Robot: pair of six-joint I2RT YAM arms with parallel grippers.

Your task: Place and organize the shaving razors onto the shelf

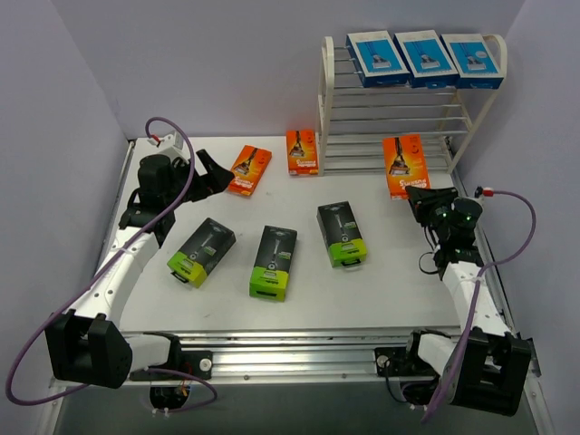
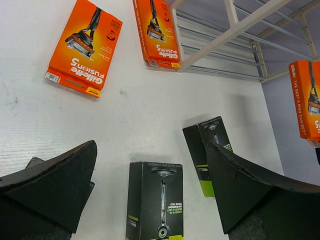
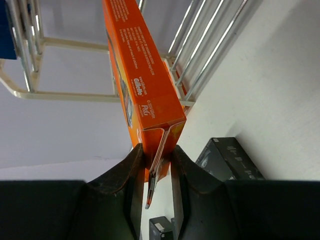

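Pinching orange Gillette pack [image 3: 145, 85] by end flap: right tool [image 3: 157, 155]; left tool [image 2: 151, 147] wide, empty.

1. Shelf [image 1: 323, 100]: cream-white frame, rounded corners, tiers of thin metal rods; upright at far right.
2. Blue-and-white packs [image 1: 426, 57]: three, side by side on top tier, faces up.
3. Left orange pack [image 1: 249, 169]: flat, well left of shelf.
4. Middle orange pack [image 1: 302, 151]: flat, just beside shelf's left foot.
5. Third orange pack [image 1: 405, 165]: raised on end, pinched at bottom flap, close before lower rods.
6. Black packs [image 1: 274, 262]: three, lime-green ends nearest, flat in loose row, apart.
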